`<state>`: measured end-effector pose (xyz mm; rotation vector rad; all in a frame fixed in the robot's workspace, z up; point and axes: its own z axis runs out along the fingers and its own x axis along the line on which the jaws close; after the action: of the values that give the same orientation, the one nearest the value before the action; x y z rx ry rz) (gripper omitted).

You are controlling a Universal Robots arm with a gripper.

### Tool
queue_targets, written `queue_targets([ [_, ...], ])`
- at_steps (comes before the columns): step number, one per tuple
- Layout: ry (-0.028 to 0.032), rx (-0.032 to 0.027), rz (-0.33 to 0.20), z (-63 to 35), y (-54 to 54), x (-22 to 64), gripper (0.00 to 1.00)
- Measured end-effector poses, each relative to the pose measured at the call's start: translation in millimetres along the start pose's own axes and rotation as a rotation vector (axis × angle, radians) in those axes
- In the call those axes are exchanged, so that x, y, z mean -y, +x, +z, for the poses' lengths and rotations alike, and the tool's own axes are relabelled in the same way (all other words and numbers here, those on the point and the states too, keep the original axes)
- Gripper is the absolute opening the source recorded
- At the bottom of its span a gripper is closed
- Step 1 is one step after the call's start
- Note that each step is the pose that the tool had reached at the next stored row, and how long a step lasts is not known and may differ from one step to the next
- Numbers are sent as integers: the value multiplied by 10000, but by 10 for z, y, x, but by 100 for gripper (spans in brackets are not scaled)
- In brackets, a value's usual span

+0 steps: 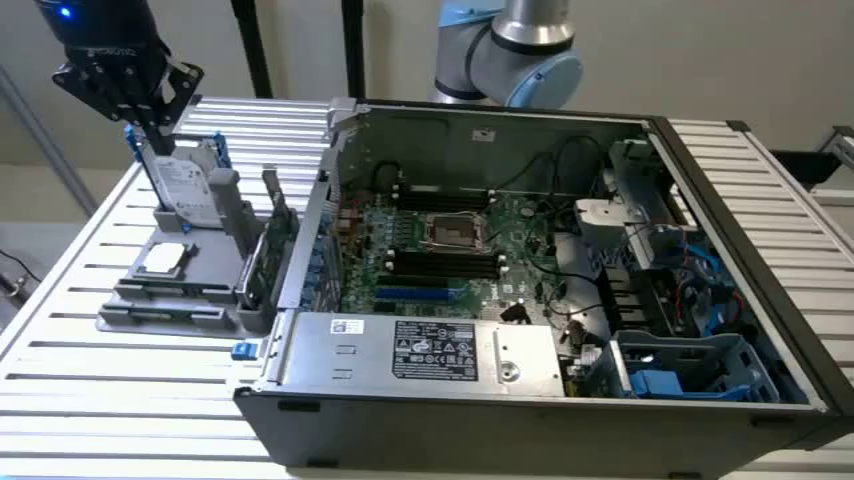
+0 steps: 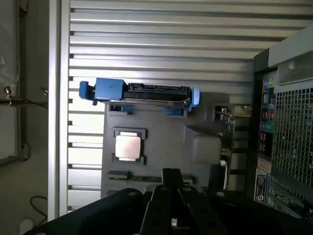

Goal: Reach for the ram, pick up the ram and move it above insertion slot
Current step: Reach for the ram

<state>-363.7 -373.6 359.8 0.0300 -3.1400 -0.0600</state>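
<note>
A slatted aluminium table (image 1: 107,400) carries a grey holder (image 1: 174,310) and, just beside it on the exterior view's right, an open computer case (image 1: 534,420). The clearest label is a white sticker with a black panel on the power supply (image 1: 434,352); its print is too small to read, as is the pale lettering on the gripper's body. The gripper (image 1: 151,138) hangs over the holder with its fingers clenched together and nothing between them. In the exterior view it lines up with the holder's far end, where the hard drive (image 1: 187,185) stands in its blue frame. The exterior view gives the case interior: the motherboard (image 1: 454,240), the black memory slots (image 1: 427,268) and the arm (image 1: 521,50) behind. The wrist view gives the holder from above, with the processor chip (image 2: 129,147) in the middle and the expansion card (image 2: 227,129) edge-on at the case side. The ram (image 2: 139,177) seems to be the thin strip in the holder's end slot (hard to be sure), beyond the chip from the drive, just beside the fingertips.
</note>
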Motion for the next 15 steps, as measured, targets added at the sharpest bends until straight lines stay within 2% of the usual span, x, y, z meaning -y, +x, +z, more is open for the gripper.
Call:
queue_targets([
  [15,2,-1,-1,1,0,7,11],
])
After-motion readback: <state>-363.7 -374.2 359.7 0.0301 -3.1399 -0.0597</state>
